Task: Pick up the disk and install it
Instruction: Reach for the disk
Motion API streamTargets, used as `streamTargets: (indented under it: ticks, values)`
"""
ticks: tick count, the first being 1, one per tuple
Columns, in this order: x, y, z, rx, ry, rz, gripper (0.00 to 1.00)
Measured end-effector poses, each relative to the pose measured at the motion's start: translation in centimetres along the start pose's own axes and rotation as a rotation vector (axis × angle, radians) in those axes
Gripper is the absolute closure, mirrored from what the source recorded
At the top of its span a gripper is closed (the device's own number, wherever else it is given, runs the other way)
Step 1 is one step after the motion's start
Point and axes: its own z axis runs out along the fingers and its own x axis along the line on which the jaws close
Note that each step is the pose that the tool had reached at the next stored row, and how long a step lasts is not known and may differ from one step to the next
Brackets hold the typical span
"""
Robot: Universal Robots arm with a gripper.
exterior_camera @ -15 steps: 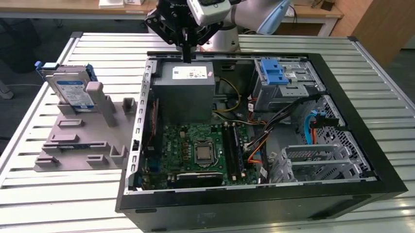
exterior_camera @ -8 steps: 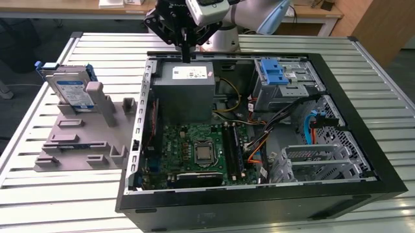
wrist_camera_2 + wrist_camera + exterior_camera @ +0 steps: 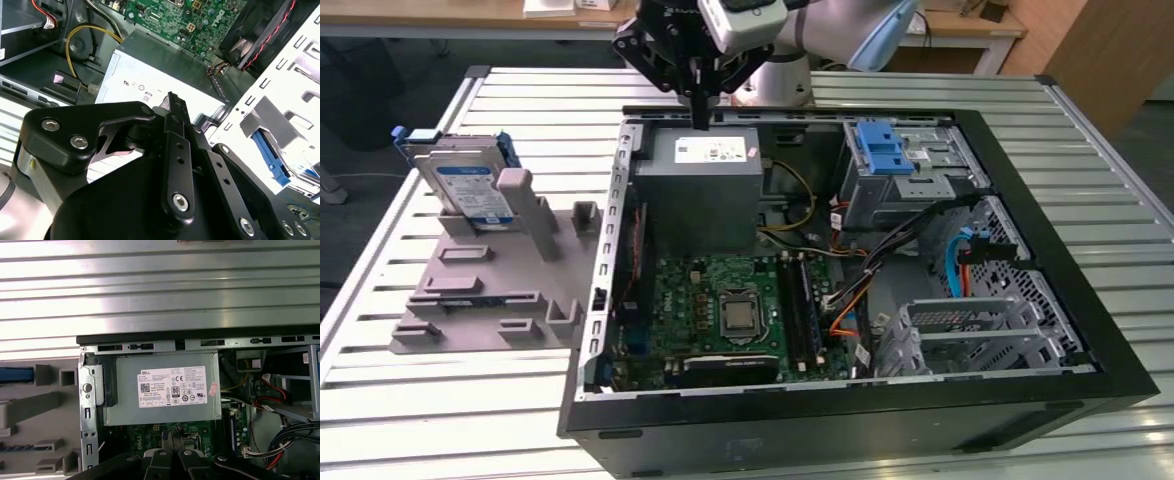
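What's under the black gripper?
The black gripper, shut, hangs over the grey metal box with a white sticker in the open black computer case. The box hides whatever lies beneath it. The blue-framed silver disk stands outside on a grey rack.

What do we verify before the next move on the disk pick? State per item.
1. Disk ready: ok, it stands upright in the grey holder, outside the case.
2. Gripper empty: ok, it holds nothing.
3. Jaws open for a grasp: not ok, shut.
4. Gripper at the disk: not ok, it hangs over the grey metal box inside the case.
5. Drive cage free: cannot tell.
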Motion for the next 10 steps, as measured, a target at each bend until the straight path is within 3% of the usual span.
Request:
streamTargets:
  ticks: [10]
  values:
    - [0.48, -0.04, 0.01, 0.0001, 0.0, 0.0, 0.89]
